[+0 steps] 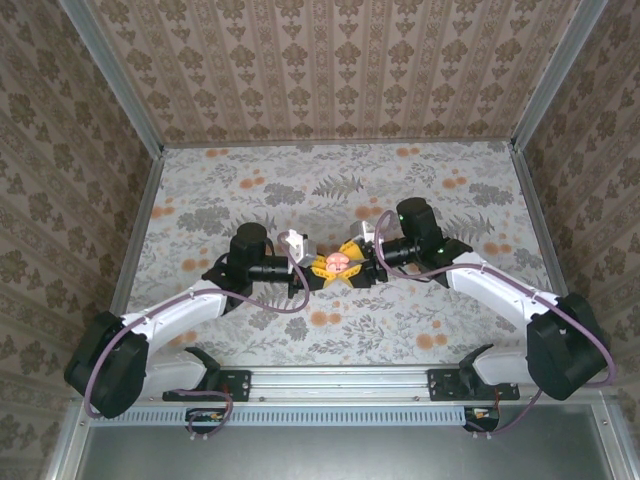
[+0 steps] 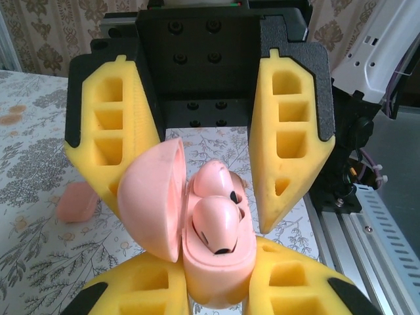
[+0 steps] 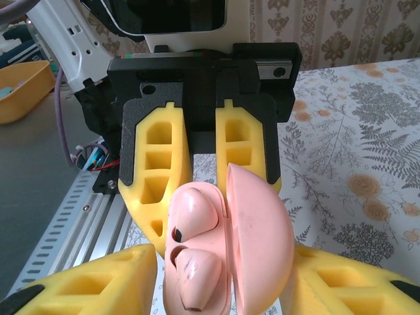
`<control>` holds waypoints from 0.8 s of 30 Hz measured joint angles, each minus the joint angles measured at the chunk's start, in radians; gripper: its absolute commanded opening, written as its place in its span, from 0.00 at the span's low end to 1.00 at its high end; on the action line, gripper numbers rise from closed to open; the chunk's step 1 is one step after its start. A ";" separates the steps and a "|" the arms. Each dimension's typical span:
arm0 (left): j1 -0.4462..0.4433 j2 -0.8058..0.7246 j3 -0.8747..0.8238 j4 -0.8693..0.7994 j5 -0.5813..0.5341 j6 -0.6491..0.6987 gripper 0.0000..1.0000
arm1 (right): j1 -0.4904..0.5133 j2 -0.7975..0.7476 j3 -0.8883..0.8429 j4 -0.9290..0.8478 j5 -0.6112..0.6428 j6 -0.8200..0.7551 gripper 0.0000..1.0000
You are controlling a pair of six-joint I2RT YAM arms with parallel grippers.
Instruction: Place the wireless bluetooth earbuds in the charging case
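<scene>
My left gripper (image 1: 308, 272) is clamped on the pink charging case (image 2: 216, 279) at mid-table, reaching from 9 o'clock. Both earbuds (image 2: 215, 222) sit in its sockets, and the lid (image 2: 152, 197) is up. My right gripper (image 1: 360, 268), at 3 o'clock, has its jaws apart on either side of the case.

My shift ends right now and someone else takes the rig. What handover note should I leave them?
Left claw: shut on the charging case.
Right claw: open, its fingers flanking the case, gripping nothing.
Earbuds: both sit in the case's wells; lid hinged open.
Unidentified pink piece lies on the table beside.
Done: insertion, by the look of it.
Left: check seating, then probably withdraw the right claw.
</scene>
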 measured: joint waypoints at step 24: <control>-0.001 -0.011 0.000 -0.006 -0.018 0.007 0.11 | -0.045 -0.365 -0.138 -0.075 0.115 -0.020 0.54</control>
